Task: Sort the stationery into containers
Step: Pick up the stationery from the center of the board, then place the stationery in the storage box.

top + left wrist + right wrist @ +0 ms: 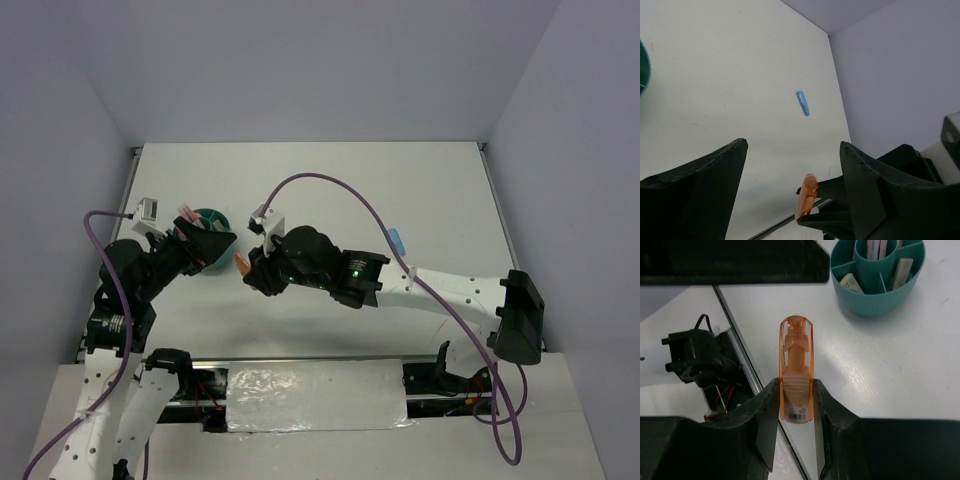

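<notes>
The orange pen (796, 365) is clamped at its labelled end between the fingers of the right gripper (796, 390). Its clear cap end sticks out past the fingertips. In the top view the pen (241, 265) is just to the near-right of the organiser (210, 217). It seems to be off the table, though height is hard to judge there.

The left gripper (215, 245) hangs just beside the pen and hides part of the organiser's near rim. Its jaws are spread wide with nothing between them, and in its wrist view the pen (807, 196) shows beyond its fingers (715, 175).

The organiser (877, 295) holds a tan eraser (902, 270) and a grey eraser (852, 284) in its outer compartments. A blue piece (398, 240) lies alone, well apart to the right.

Open white table (400, 190) runs from the pen to the far and right walls (300, 60). The organiser stands near the left edge.
</notes>
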{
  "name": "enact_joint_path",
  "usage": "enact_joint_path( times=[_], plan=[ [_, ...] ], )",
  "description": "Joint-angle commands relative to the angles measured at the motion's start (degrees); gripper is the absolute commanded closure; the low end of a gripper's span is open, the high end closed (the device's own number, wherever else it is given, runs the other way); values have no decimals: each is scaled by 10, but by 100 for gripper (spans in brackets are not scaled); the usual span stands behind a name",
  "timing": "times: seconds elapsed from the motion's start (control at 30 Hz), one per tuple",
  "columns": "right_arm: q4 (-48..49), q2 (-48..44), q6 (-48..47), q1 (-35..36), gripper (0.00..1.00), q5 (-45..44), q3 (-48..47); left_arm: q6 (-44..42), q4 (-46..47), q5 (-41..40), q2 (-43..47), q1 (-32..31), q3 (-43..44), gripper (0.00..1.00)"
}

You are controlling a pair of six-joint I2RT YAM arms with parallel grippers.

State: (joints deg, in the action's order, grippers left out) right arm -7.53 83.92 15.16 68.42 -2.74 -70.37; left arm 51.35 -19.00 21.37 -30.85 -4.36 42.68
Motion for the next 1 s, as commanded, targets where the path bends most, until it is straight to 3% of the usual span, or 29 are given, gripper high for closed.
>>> enact_joint_path(
  times=[0.0,0.27,0.33,0.37,0.53,0.63,0.67,0.7,0.73,0.8,0.83,0.97],
  plan=[
    [13,9,-23,8,91,-31,-39,17,23,32,8,-4,-3,14],
    [-40,66,-57,5,91,-50,-129,14,34,63,21,-4,-2,24],
    [-39,73,-59,6,91,-51,-142,7,33,71,14,-4,2,35],
    [-39,76,-60,6,91,-52,-146,0,28,76,7,-4,3,48],
    [-45,81,-65,5,91,-47,-166,-20,19,76,-5,-4,3,69],
    [-42,78,-65,6,91,-46,-159,-66,1,61,-26,-4,29,100],
    [-38,74,-65,5,90,-46,-155,-79,-12,53,-32,-4,41,100],
    [-33,71,-66,3,87,-44,-139,-95,-30,31,-38,-4,51,100],
    [-26,65,-67,0,50,-32,-125,-110,-44,5,-45,-4,74,100],
    [20,34,-65,-14,0,-17,-62,-157,-94,-61,-53,-4,99,100],
    [24,21,-55,-44,0,-19,-44,-171,-109,-145,-65,-4,124,100],
    [68,-107,-7,-135,0,0,91,-240,-122,-352,-106,-3,152,100]
  ],
)
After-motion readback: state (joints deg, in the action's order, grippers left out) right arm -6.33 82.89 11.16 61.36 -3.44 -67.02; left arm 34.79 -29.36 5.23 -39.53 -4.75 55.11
